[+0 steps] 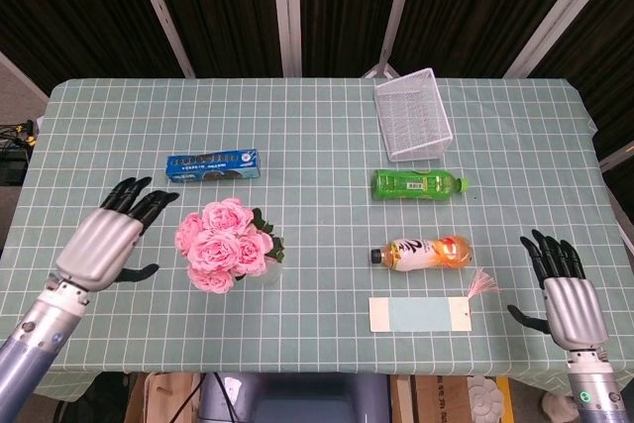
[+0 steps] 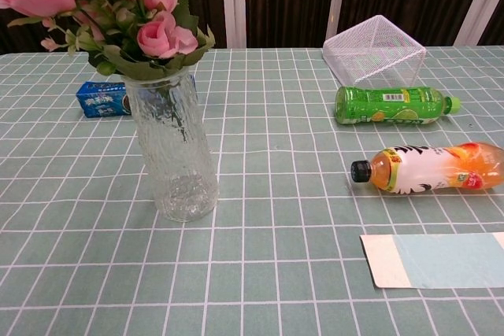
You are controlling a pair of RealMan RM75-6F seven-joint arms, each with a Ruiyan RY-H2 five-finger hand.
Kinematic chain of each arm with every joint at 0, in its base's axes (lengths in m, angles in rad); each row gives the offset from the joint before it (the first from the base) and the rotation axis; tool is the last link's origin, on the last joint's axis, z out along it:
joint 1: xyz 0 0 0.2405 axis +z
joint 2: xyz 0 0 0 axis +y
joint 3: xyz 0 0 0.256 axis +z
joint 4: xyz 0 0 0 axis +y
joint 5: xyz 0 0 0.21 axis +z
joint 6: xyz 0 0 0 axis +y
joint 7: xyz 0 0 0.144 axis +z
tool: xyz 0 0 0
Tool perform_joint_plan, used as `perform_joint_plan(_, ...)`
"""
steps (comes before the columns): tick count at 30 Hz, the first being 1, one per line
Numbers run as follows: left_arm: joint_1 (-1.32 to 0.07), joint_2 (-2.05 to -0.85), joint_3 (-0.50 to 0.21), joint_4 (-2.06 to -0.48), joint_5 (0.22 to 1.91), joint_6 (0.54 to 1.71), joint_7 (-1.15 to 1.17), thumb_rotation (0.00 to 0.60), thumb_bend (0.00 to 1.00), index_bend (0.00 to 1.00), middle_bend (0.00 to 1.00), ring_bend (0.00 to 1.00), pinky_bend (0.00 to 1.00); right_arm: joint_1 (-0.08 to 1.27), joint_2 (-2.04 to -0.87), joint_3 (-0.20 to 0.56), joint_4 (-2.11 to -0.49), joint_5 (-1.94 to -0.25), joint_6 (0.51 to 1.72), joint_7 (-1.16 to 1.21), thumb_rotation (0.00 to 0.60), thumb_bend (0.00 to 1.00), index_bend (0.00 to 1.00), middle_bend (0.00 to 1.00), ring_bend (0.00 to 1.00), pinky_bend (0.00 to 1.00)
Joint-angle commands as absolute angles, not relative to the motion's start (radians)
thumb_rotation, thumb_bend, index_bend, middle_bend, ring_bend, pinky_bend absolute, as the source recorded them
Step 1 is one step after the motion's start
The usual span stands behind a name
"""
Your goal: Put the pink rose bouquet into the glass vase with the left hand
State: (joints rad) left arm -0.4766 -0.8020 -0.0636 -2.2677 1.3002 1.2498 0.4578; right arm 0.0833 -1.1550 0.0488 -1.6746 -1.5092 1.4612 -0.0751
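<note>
Seen from above, clear textured glass vase (image 2: 171, 147) almost wholly hidden under the pink rose bouquet (image 1: 224, 243); in the chest view, the top blooms sliced off by the upper edge. Neither the grey left hand (image 1: 107, 238) nor the grey right hand (image 1: 563, 290) anywhere in the chest view, and both forearms cut by the head view's bottom edge. Blue rectangular cookie packet (image 2: 102, 98) partly tucked behind the vase, orange drink bottle (image 2: 429, 168) and pale blue card (image 2: 437, 260) clipped at the right edge there, lettering on the green bottle (image 2: 392, 105) too small to read.
</note>
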Motion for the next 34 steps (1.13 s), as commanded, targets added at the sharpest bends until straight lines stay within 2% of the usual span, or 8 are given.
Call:
perform_joint_plan(1, -0.274, -0.865, 0.054, -2.223, 1.49, 1.485, 0.49, 0.6, 0.2, 0.18, 0.17, 0.0, 0.0, 0.083, -1.156, 0.048, -1.675, -1.511, 1.462, -0.078, 0.6, 0.15, 0.1, 0.04, 0.0, 0.0)
perform_joint_plan(2, -0.195, -0.908, 0.082, -2.141, 1.5, 1.573, 0.421, 0.6, 0.2, 0.18, 0.17, 0.0, 0.0, 0.086, -1.157, 0.043, -1.675, -1.526, 1.461, -0.078, 0.6, 0.15, 0.1, 0.04, 0.0, 0.0)
perform_joint_plan(4, -0.145, -0.959, 0.097, -2.03, 1.534, 1.623, 0.327, 0.6, 0.2, 0.18, 0.17, 0.0, 0.0, 0.088, -1.158, 0.038, -1.667, -1.542, 1.463, -0.075, 0.6, 0.15, 0.1, 0.04, 0.0, 0.0)
perform_joint_plan(14, -0.09, -1.051, 0.106, -1.769, 1.621, 1.651, 0.07, 0.6, 0.2, 0.18, 0.12, 0.0, 0.0, 0.079, -1.173, 0.047, -1.653, -1.553, 1.503, -0.104, 0.6, 0.15, 0.1, 0.04, 0.0, 0.0)
perform_joint_plan(18, -0.085, -1.076, 0.099, -1.718, 1.613, 1.634, 0.029, 0.6, 0.2, 0.18, 0.12, 0.0, 0.0, 0.077, -1.172, 0.048, -1.649, -1.553, 1.506, -0.107, 0.6, 0.16, 0.1, 0.04, 0.0, 0.0)
perform_joint_plan(34, -0.073, -1.076, 0.053, -1.672, 1.608, 1.628, -0.023, 0.6, 0.2, 0.18, 0.13, 0.0, 0.0, 0.081, -1.173, 0.047, -1.662, -1.542, 1.489, -0.135, 0.6, 0.16, 0.1, 0.04, 0.0, 0.0)
